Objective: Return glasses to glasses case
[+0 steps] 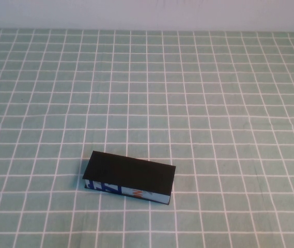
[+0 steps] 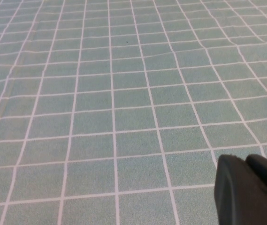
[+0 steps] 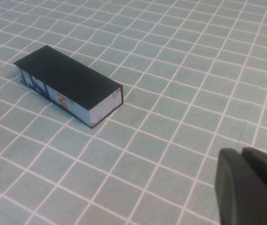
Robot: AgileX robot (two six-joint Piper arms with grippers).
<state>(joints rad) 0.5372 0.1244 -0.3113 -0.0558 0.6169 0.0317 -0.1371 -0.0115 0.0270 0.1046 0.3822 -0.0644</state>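
Nearest the robot, neither arm shows in the high view. Each gripper appears only in its own wrist view, as a dark rounded lump at the frame's edge. The left gripper hangs over bare green checked cloth with nothing under or beside it. The right gripper hangs above the cloth well apart from the case, which it looks at across several squares. Neither holds anything that can be seen, and too little of either shows to tell whether it is open or closed.

A little farther out, in the near part of the surface and somewhat to the robot's left of centre, the case lies flat with its lid down. The black top faces up, and the light blue side with dark blue and orange print faces the robot. It sits slightly askew to the grid of the cloth.

Beyond the case, the surface runs on as checked cloth to a pale strip at the far edge.

The glasses are not visible in any view, neither on the cloth nor at a gripper. Since the lid is shut and both grippers are away from the case, the likeliest reading is that the glasses are already inside and the task is done or nearly so. The closed lid hides the inside, so this cannot be confirmed. If they are not in there, opening, loading and closing all remain to be done.
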